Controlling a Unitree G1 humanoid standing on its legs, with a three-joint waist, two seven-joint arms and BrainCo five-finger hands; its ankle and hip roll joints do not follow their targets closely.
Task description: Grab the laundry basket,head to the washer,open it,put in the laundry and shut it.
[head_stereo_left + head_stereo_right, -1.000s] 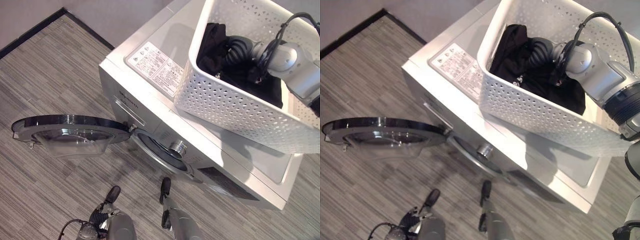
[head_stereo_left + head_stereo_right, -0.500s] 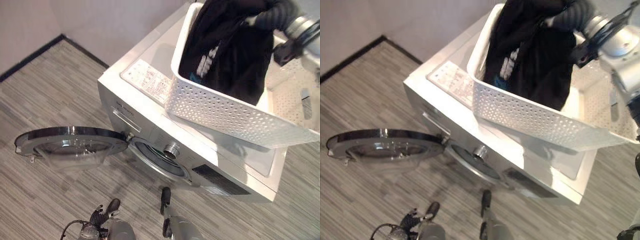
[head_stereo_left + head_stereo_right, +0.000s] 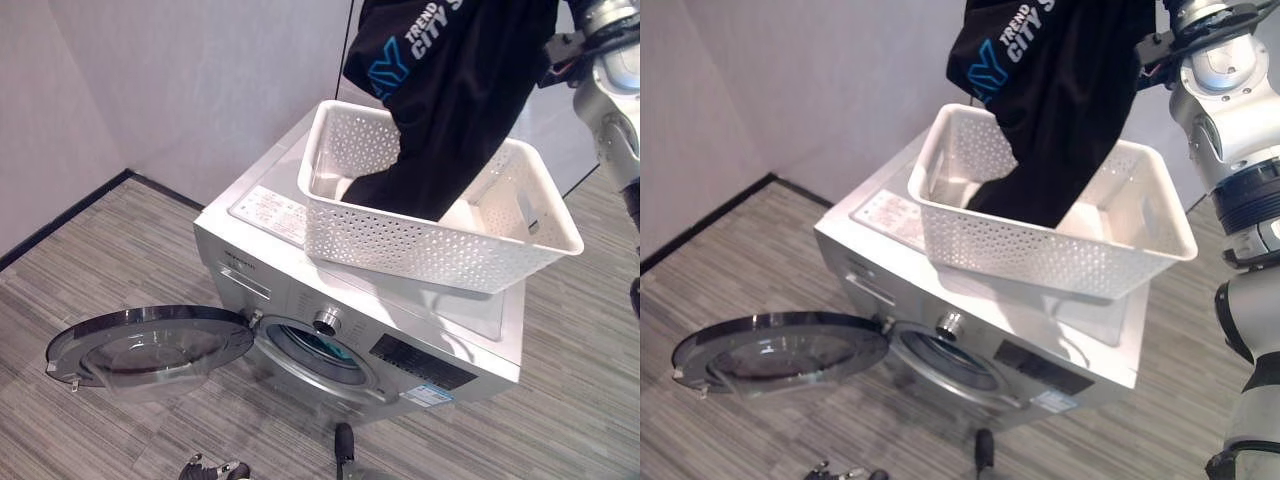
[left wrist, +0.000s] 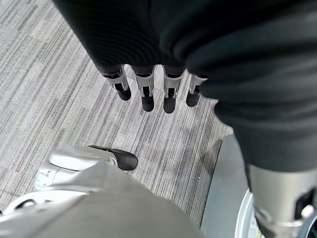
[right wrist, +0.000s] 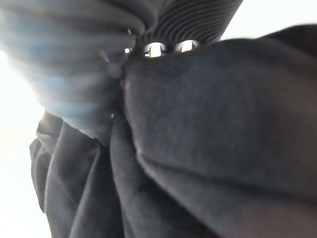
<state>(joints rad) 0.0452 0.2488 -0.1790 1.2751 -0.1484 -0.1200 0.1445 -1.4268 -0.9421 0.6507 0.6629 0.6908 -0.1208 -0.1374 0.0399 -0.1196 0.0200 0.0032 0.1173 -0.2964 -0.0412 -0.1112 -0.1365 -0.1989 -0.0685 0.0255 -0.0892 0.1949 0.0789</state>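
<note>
Black printed T-shirt is clenched in right hand fingers, hanging limp below them, hem trailing into white laundry basket atop washer. Light, soft, floppy; best bunched mid-cloth. Left hand fingers relaxed, w/ nothing held.

The basket is white holey plastic. The shirt is soft black cloth. The washer is shiny smooth metal.

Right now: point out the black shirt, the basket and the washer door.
black shirt [image 3: 470,110], left eye view, hanging front panel
basket [image 3: 400,240], left eye view, near perforated wall
washer door [image 3: 150,350], left eye view, glass centre
</note>
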